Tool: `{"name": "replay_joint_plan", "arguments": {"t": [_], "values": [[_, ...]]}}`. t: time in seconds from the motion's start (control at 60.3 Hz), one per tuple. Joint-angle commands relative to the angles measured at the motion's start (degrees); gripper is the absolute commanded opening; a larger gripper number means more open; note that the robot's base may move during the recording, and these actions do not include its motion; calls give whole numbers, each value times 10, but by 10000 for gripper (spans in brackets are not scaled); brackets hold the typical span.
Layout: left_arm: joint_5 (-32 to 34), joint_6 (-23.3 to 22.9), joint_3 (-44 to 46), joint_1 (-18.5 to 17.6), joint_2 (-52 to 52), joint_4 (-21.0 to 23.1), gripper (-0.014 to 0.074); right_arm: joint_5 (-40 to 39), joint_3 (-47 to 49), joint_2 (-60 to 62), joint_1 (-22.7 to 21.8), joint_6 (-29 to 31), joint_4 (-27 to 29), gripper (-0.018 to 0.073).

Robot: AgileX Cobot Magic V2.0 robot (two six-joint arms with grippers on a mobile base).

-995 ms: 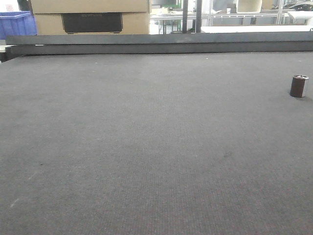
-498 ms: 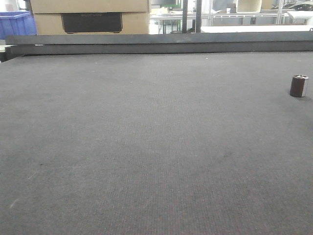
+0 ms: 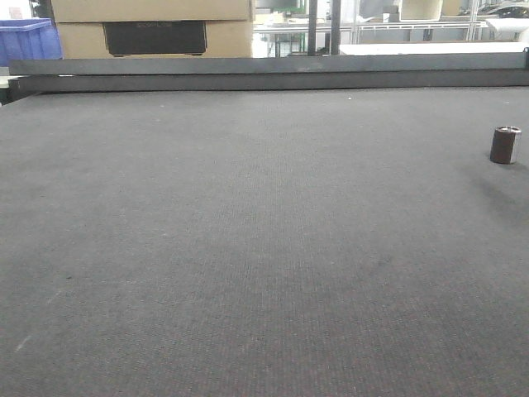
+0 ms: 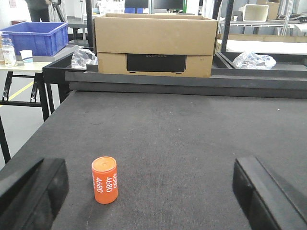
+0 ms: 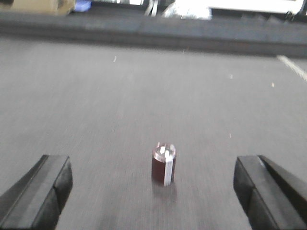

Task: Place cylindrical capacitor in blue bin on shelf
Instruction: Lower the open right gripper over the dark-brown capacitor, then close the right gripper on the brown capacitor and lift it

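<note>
From the front view, you are looking across a dark grey mat (image 3: 248, 248). The cylindrical capacitor (image 3: 505, 145) is standing upright near its far right edge, well apart from everything else. Neither arm is showing here. A cardboard box (image 3: 153, 25) and a blue plastic crate (image 3: 29, 39) are sitting beyond the mat's raised back edge.

In the left wrist view, the left gripper (image 4: 151, 199) is hanging low over the mat with its fingers (image 4: 36, 189) spread wide and nothing between them. An orange cylinder marked 4680 (image 4: 105, 180) is standing just ahead, nearer one finger. It is not your part, so this arm is probably only waiting.

In the right wrist view, which is blurred, the right gripper (image 5: 152, 191) is also gaping wide and empty. The capacitor is standing upright ahead of it, roughly centred between the fingers (image 5: 41, 189). That line-up suggests you are setting up a straight-in pinch across the barrel. The upright pose is helping, since a part this stubby may tip or roll if one finger nudges it first.

The shelf is not showing in any view.
</note>
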State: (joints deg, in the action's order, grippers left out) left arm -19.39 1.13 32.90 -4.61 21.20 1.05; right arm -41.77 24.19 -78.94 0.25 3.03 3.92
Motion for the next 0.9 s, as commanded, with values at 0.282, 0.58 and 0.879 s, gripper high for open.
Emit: {"name": "replay_joint_plan", "arguments": {"t": [0.282,0.58,0.879], "values": [[7,-3,4,-4,1,3,608,-121,128,-246,-42,0,22,568],[7,-3,4,-4,1,-1,608,-111,213,-338,-38,0,-31,568],[7,-3,4,-4,1,-1,608,-107,233,-392,-38,0,-18,568]]}}
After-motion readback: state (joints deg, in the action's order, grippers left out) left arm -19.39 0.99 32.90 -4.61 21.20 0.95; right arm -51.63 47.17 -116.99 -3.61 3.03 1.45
